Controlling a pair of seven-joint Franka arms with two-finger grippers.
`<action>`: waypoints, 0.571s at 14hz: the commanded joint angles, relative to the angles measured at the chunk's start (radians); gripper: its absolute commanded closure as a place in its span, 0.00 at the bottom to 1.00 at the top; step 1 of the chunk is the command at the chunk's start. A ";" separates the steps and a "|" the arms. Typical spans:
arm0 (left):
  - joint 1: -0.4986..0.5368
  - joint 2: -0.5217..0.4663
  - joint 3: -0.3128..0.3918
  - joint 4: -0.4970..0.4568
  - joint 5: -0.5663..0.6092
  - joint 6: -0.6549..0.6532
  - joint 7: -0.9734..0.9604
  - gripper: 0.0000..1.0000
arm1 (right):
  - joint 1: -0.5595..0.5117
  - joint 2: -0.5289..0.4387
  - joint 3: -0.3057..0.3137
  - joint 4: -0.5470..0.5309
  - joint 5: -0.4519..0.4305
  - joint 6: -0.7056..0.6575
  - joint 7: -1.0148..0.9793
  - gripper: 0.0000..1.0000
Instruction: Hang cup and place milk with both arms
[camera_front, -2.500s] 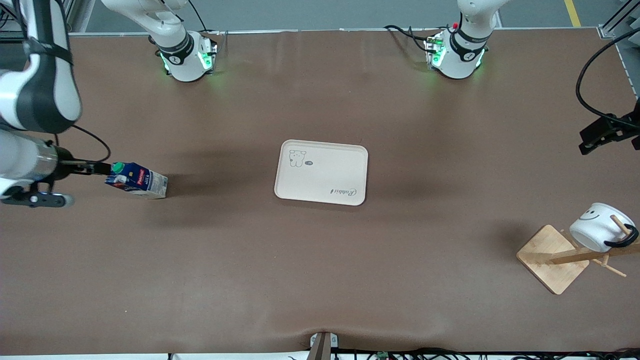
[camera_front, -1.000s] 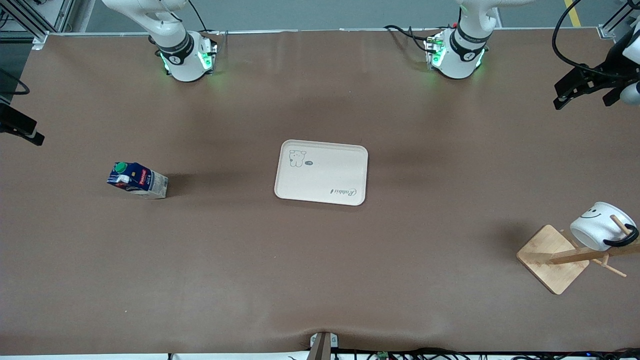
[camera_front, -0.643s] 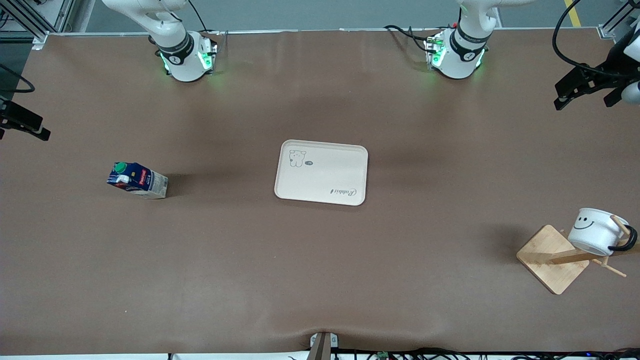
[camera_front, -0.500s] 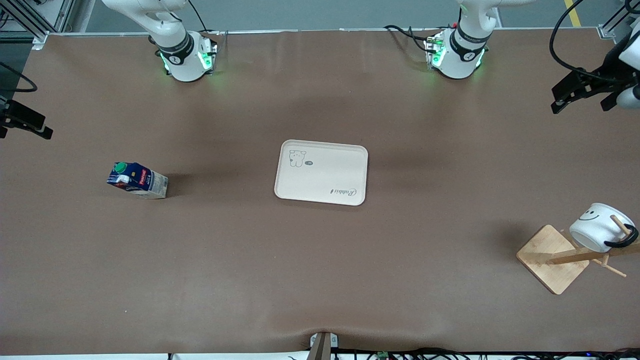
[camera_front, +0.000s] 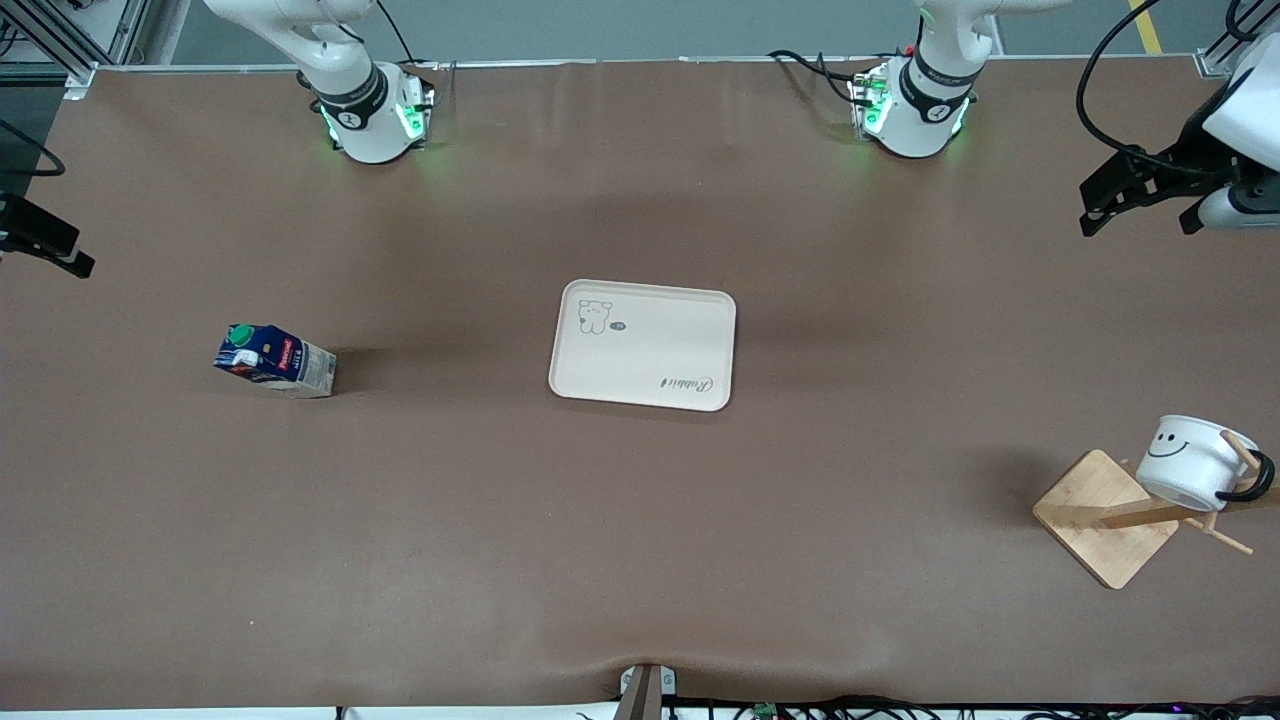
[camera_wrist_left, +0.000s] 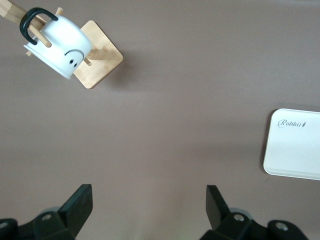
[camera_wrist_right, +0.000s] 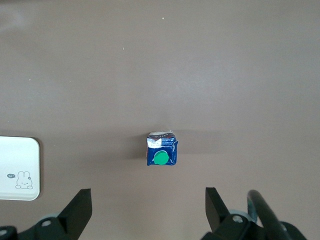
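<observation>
The cup (camera_front: 1194, 462) hangs by its black handle on a peg of the wooden rack (camera_front: 1110, 515) at the left arm's end of the table, well below the left gripper (camera_wrist_left: 149, 210), which hovers high with its fingers spread wide and empty. At the right arm's end, the right gripper (camera_wrist_right: 148, 210) is likewise spread and empty above the milk (camera_wrist_right: 161, 149), which stands upright on the bare table, well apart from the white tray (camera_front: 643, 345) at the middle. Judging by this, the hanging looks done; whether the milk belongs on the tray, and so remains to be moved, cannot be told.
</observation>
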 joint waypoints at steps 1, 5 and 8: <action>0.007 0.008 -0.001 0.017 -0.008 -0.009 0.012 0.00 | -0.007 -0.016 0.012 -0.008 -0.044 0.002 -0.012 0.00; 0.003 0.013 -0.001 0.016 -0.017 -0.002 -0.008 0.00 | -0.011 -0.016 0.012 -0.008 -0.038 -0.001 -0.007 0.00; 0.012 0.022 -0.001 0.016 -0.017 -0.004 0.006 0.00 | -0.011 -0.016 0.012 -0.008 -0.035 -0.006 -0.004 0.00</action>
